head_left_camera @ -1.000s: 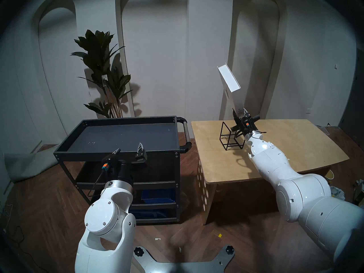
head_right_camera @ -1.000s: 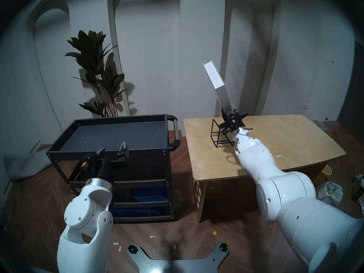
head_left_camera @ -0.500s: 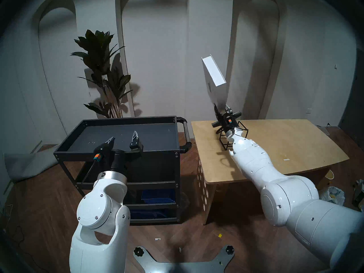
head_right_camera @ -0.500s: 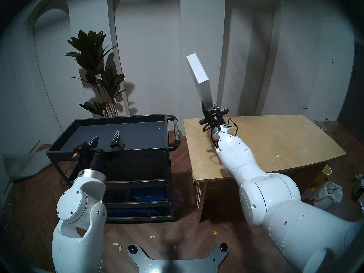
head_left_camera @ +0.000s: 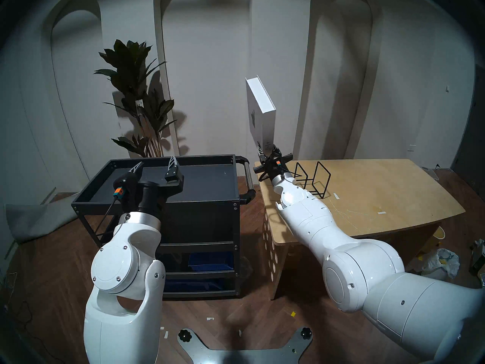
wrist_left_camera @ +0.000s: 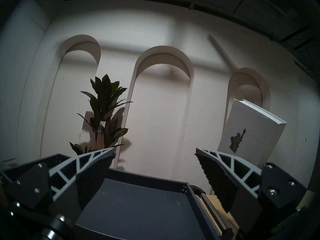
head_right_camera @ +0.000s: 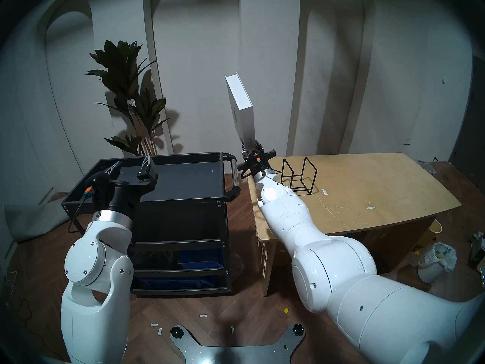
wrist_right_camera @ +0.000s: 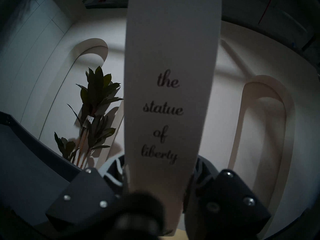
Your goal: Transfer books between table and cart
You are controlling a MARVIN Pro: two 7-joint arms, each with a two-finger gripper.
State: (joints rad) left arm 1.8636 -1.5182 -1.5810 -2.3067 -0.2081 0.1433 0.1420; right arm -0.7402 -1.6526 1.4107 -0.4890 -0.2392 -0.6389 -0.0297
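The right tool (head_left_camera: 266, 152) is clamped on the lower end of the book (head_left_camera: 261, 114), held upright at centre frame, above the gap between the cart (head_left_camera: 168, 161) and the counter (head_left_camera: 367, 187); an end grip presumably leaves the upper length free for handover or setting down. The left tool (head_left_camera: 154, 166) is spread wide and empty above the cart tray, upper left of centre, apparently readied to receive. Since the earlier frame the book has been carried leftward off the counter, clearing the rack (head_left_camera: 312, 178); the left tool has been raised and advanced.
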